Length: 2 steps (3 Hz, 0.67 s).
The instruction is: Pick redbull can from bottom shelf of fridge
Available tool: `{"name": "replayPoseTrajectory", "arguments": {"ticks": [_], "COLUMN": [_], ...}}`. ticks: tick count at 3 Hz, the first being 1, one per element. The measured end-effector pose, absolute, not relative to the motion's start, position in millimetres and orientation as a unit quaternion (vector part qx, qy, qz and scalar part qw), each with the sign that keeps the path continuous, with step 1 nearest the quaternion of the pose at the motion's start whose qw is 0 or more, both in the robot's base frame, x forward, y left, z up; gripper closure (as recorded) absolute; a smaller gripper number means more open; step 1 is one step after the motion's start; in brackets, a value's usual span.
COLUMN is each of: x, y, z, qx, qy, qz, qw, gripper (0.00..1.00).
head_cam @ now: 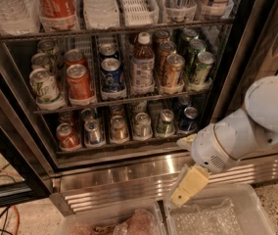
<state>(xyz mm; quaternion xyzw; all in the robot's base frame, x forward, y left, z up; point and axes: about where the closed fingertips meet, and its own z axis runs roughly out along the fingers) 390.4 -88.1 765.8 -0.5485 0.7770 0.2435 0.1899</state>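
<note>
The fridge stands open, with a ribbed steel base. Its bottom shelf holds a row of small cans. The redbull can, slim and silver-and-blue, is second from the left, between a red can and a gold-brown can. My gripper hangs from the white arm at lower right. It is in front of the steel base, below the shelf and well to the right of the redbull can. It holds nothing that I can see.
The taller-can rack above holds larger cans and a bottle. Two clear plastic bins sit on the floor below the gripper. The open glass door frame is at left, with cables on the floor.
</note>
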Motion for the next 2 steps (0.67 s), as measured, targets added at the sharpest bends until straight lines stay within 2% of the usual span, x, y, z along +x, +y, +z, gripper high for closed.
{"name": "replayPoseTrajectory", "arguments": {"ticks": [2], "x": [384.7], "y": [-32.5], "z": [720.0], "qx": [-0.513], "qy": [0.772], "qz": [0.269], "qw": [0.262], "gripper": [0.00]}}
